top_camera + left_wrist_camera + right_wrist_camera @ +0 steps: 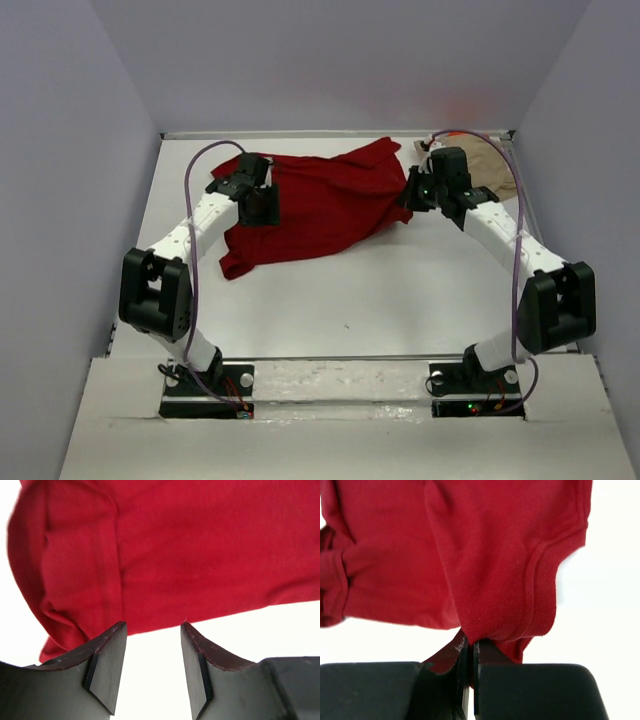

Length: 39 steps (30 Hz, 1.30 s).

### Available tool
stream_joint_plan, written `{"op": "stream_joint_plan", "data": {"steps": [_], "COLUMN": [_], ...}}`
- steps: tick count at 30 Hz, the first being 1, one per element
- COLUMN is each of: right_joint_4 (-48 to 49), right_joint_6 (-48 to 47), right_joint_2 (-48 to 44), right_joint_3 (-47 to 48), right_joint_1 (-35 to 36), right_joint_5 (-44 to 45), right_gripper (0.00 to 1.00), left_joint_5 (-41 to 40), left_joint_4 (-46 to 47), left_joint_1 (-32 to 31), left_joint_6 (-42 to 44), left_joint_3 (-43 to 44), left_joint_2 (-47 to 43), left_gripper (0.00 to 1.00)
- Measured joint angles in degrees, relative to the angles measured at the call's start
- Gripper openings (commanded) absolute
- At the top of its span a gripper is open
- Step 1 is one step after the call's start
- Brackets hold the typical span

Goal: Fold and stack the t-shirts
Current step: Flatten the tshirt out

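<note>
Gripping one red shirt (pixel 320 205) with right hand (pixel 469 645), left hand (pixel 152 627) open; one tan shirt (pixel 490 165).

table: white top (pixel 380 290), washed to bright white in both wrist views
back wall: plain pale lilac-grey (pixel 340 60), rising from the table's far edge
left wall (pixel 60 200), right wall (pixel 600 150): same colour, closing in the sides
board: grey (pixel 340 440), along the near edge
light: soft, even
</note>
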Motion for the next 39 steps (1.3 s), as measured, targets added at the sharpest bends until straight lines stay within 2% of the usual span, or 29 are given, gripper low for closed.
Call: {"op": "stream_joint_plan", "data": {"steps": [5, 10, 15, 19, 24, 32, 35, 37, 38, 39], "right_joint_4": [-4.7, -9.38, -10.91, -11.74, -12.46, -17.49, -20.55, -22.1, -23.12, -23.96], "right_joint_6": [1.33, 3.93, 4.98, 3.93, 1.75, -0.2, -0.68, -0.87, -0.94, -1.05], "right_joint_2": [-7.15, -18.71, -21.64, -11.93, 7.76, 44.68, 52.43, 54.12, 54.31, 54.31], "right_joint_3": [-5.01, -9.25, -9.07, -4.66, 8.81, 50.97, 59.87, 61.07, 61.07, 61.0], "right_joint_1": [2.14, 5.18, 6.34, 6.38, 6.34, 0.68, -2.27, -3.78, -4.59, -5.05], "right_joint_5": [1.05, 2.05, 3.19, 4.81, 6.58, 7.19, 7.26, 7.39, 7.39, 7.41], "right_gripper": [0.0, 0.0, 0.0, 0.0, 0.0, 0.0, 0.01, 0.06, 0.27, 0.39], "left_joint_5": [-0.02, -1.07, -2.14, -2.45, -3.32, -4.42, -4.35, -4.07, -3.87, -3.69], "left_joint_4": [-1.53, -2.97, -3.69, -4.24, -5.09, -4.72, -4.37, -4.02, -3.74, -3.76], "left_joint_1": [-1.88, -1.95, -2.36, -2.64, -2.67, -2.67, -2.67, -2.67, -2.67, -2.67], "left_joint_6": [-1.33, -2.36, -2.51, -2.45, -1.51, 0.44, 0.68, 0.76, 0.76, 0.76], "left_joint_3": [-3.34, -3.39, -2.8, -2.03, 1.14, 4.61, 4.61, 4.63, 4.72, 4.98], "left_joint_2": [-4.11, -11.02, -13.62, -11.06, -6.54, -2.38, -0.33, 1.33, 2.69, 3.58], "left_gripper": [0.57, 0.57, 0.57, 0.57, 0.57, 0.57, 0.57, 0.57, 0.57, 0.57]}}
